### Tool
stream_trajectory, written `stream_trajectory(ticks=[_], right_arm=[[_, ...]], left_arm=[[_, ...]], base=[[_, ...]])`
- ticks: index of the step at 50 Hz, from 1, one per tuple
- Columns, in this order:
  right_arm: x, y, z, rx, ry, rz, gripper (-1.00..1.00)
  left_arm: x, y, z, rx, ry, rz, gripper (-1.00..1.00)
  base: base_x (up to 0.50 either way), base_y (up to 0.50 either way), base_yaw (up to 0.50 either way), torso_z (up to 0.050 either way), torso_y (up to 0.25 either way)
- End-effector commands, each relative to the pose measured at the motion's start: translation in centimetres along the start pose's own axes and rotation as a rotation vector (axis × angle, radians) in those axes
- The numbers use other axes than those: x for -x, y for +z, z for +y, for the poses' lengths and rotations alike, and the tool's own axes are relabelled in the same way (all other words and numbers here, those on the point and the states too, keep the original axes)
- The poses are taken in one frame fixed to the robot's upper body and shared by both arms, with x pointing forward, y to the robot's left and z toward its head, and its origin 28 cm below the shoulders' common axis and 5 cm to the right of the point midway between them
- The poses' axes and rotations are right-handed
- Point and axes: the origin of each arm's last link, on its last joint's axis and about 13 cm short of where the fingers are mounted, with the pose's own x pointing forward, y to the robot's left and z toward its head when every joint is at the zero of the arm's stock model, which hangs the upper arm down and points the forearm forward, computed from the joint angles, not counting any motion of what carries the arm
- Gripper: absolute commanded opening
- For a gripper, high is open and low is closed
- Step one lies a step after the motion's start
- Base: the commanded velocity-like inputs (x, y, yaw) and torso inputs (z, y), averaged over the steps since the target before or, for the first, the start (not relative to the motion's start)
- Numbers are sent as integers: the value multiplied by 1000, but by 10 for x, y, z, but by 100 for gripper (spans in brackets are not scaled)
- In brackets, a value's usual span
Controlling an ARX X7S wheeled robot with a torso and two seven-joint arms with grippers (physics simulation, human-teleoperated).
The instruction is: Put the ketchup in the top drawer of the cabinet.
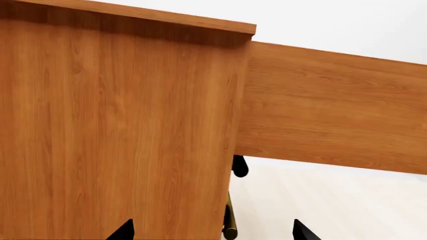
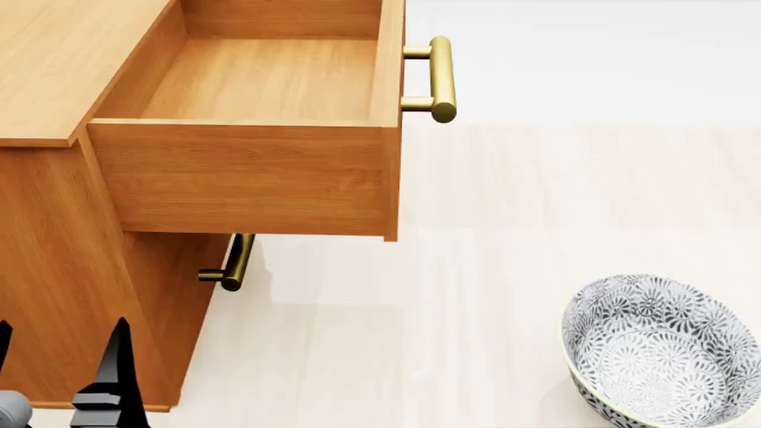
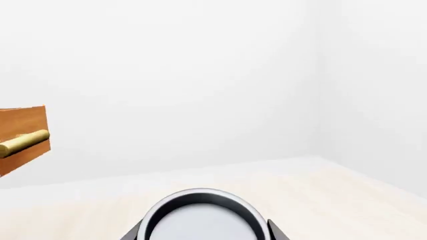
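Note:
The cabinet (image 2: 71,267) stands at the left of the head view. Its top drawer (image 2: 238,174) is pulled out, its inside bare, its brass handle (image 2: 440,78) pointing right. The ketchup shows only in the right wrist view as a round silver can top (image 3: 200,222); its label is hidden. My right gripper (image 3: 203,234) is shut on it, one finger at each side of the rim. My left gripper (image 2: 60,379) is open and empty at the cabinet's near corner. In the left wrist view its gripper (image 1: 212,231) faces the cabinet side (image 1: 120,125) below the drawer (image 1: 333,110).
A grey-patterned white bowl (image 2: 660,352) sits on the pale floor at the lower right. The lower drawer's brass handle (image 2: 238,263) sticks out under the open drawer, close to my left fingers (image 1: 230,225). A wood drawer front with a brass handle (image 3: 23,141) shows in the right wrist view.

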Motion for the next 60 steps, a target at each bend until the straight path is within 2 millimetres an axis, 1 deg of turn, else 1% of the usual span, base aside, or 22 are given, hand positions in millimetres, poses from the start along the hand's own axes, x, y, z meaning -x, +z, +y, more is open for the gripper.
stream_trajectory(ticks=[1,11,20,24,29,37,40,48,60], right_arm=[[-10,25,4,27,8,-67,-100],[-22,48,13,45,14,-117,-100],[-31,75,20,33,27,-188,-100],[-34,83,23,33,35,-210,-100],[-36,88,23,31,38,-228,-100],[-43,110,27,30,57,-295,-100],[-46,115,30,23,66,-313,-100],[-55,121,37,17,87,-340,-100],[-69,139,47,16,103,-375,-100]], left_arm=[[0,-1,1,2,3,1,100],[0,-2,2,0,7,1,100],[-2,-3,2,3,8,4,100],[-2,-2,2,4,10,4,100],[-2,-2,2,4,12,3,100],[-3,-1,2,2,10,2,100],[-3,-2,2,2,11,3,100],[-4,-1,2,4,9,3,100],[-3,-1,2,5,8,5,100]], base=[[0,0,0,0,0],[0,0,0,0,0],[0,0,0,0,0],[0,0,0,0,0],[0,0,0,0,0],[0,0,0,0,0],[0,0,0,0,0],[0,0,0,0,0],[0,0,0,0,0]])
